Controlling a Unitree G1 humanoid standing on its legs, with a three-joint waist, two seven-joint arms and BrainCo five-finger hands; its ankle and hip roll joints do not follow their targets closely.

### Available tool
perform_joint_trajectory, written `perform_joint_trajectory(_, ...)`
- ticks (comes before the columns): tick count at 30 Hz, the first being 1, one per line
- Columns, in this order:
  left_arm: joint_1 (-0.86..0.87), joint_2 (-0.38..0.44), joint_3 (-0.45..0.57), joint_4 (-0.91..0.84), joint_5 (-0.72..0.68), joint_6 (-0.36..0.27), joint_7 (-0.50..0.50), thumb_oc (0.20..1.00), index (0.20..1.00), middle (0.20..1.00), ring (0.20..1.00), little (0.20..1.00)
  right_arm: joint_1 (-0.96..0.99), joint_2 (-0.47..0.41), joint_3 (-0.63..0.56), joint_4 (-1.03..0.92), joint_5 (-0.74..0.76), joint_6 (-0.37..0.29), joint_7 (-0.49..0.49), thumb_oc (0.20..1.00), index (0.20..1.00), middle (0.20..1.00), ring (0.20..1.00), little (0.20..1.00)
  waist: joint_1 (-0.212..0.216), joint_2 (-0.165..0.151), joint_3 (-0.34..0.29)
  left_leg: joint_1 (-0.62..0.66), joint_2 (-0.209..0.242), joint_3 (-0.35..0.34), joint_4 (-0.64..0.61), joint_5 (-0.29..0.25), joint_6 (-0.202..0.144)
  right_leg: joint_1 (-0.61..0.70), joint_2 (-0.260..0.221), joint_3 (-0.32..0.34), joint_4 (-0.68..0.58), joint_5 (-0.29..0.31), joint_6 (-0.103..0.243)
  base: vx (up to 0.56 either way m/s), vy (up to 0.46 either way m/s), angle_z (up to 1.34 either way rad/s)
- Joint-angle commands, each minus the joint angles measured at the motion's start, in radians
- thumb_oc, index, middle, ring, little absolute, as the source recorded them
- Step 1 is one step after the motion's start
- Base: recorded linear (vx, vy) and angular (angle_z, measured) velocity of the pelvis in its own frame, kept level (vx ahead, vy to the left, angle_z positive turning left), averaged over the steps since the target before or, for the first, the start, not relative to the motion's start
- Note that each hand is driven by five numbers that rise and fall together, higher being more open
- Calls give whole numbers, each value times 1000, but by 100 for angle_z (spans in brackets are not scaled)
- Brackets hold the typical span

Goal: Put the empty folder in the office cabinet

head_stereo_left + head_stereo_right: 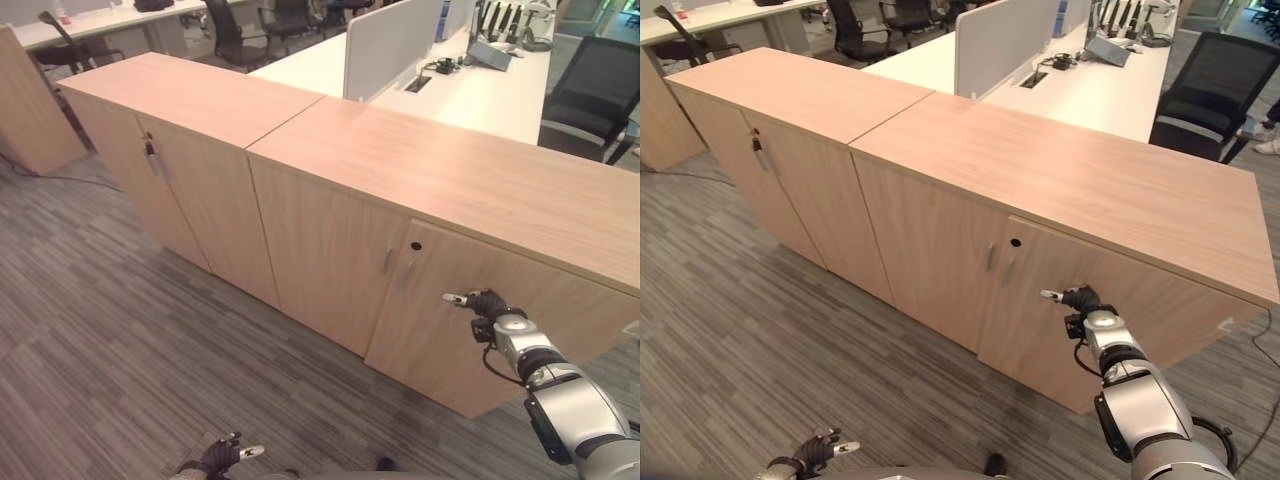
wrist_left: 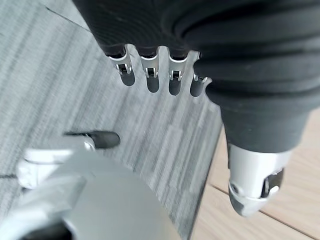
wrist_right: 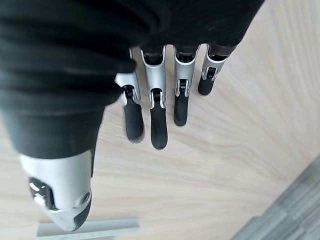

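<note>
- Office cabinet (image 1: 330, 240): long low light-wood cabinet run with flat top, spans the head views from 10 o'clock to 3 o'clock; all doors shut. No folder identifiable on the cabinet top, the floor or in either hand, so can't tell where it is.
- Grey striped carpet floor (image 1: 120, 360): covers the 6–9 o'clock area in front of the cabinet.
- White office desk (image 1: 480, 90) with white divider panel (image 1: 385, 45): behind the cabinet at 12–1 o'clock; black office chair (image 1: 595, 95) at 2 o'clock.
- Right-hand door (image 1: 1090, 320): slim silver bar handle (image 1: 1008, 270) near its left edge, dark round keyhole (image 1: 1016, 242) just above.
- Right hand (image 1: 487, 303): raised in front of that door at 4 o'clock, to the right of the handle; fingers (image 3: 155, 120) straight and relaxed close to the wood, grasping nothing. Handle (image 3: 90, 229) shows by the thumb in the wrist view.
- Left hand (image 1: 222, 455): low at 6–7 o'clock over the carpet, fingers (image 2: 150, 75) loosely extended, empty.
</note>
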Motion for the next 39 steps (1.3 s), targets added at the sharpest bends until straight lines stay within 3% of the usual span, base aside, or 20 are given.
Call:
perform_joint_trajectory(1,-47,38,-66,19,2,-22,-15,1000,1000,1000,1000,1000,-171,-105,-2,65,13,-45,-14,1000,1000,1000,1000,1000,26,-19,-15,-41,8,47,12,-6,-16,110,-44,-37,9,-121,102,-15,-37,8)
perform_joint_trajectory(5,-40,41,-67,10,-1,-22,-19,1000,1000,1000,1000,1000,-178,-122,0,73,5,-48,-17,1000,1000,1000,1000,1000,27,-13,-13,-45,12,51,12,-4,-20,106,-44,-41,9,-122,103,-8,-15,6)
perform_joint_trajectory(10,-33,27,-47,30,-2,-23,-11,1000,1000,1000,1000,1000,-104,-54,-5,6,41,-66,-3,1000,1000,1000,1000,1000,14,-4,-9,-42,15,77,12,-5,-20,101,-46,-30,9,-118,102,-8,24,-5)
perform_joint_trajectory(13,-47,2,-3,40,-26,-25,4,1000,1000,1000,1000,1000,86,61,-15,-196,81,-95,13,1000,1000,1000,1000,1000,-26,2,-4,-34,16,107,12,-10,-17,93,-47,-9,9,-110,102,-2,59,-21)
perform_joint_trajectory(17,-48,-3,29,26,-37,-25,9,1000,1000,1000,1000,1000,230,91,-19,-337,36,-93,27,1000,1000,1000,1000,1000,-52,3,-5,-30,14,121,12,-17,-14,88,-51,3,9,-104,104,-4,53,-20)
perform_joint_trajectory(20,-68,-9,104,-8,-45,-29,29,1000,1000,1000,1000,1000,528,142,-45,-559,-67,-92,65,1000,1000,1000,1000,1000,-112,3,-2,-20,7,151,12,-31,-6,68,-65,33,19,-86,112,-6,91,-24)
perform_joint_trajectory(27,-97,-16,91,-31,-25,-37,50,1000,1000,1000,1000,1000,632,216,-26,-472,-118,-76,78,1000,1000,1000,1000,1000,-159,-6,8,-14,-7,214,12,-43,11,14,-80,88,54,-55,129,-34,70,-48)
perform_joint_trajectory(31,-81,-7,78,78,40,-51,43,1000,1000,1000,1000,1000,613,240,-16,-408,-108,-91,80,1000,1000,1000,1000,1000,-171,-5,51,-33,-3,231,12,-29,24,-72,-63,122,187,-74,139,-180,53,-34)
perform_joint_trajectory(33,-73,-2,66,72,62,-55,50,1000,1000,1000,1000,1000,615,253,-2,-378,-98,-96,84,1000,1000,1000,1000,1000,-166,2,55,-52,3,261,12,-13,35,-65,-35,104,239,-123,129,-164,54,-28)
perform_joint_trajectory(39,-44,-10,63,75,60,-59,47,1000,1000,1000,1000,1000,619,258,-3,-330,-78,-103,86,1000,1000,1000,1000,1000,-150,-11,24,-48,-9,290,12,-6,32,15,-33,81,145,-133,104,-5,-28,-15)
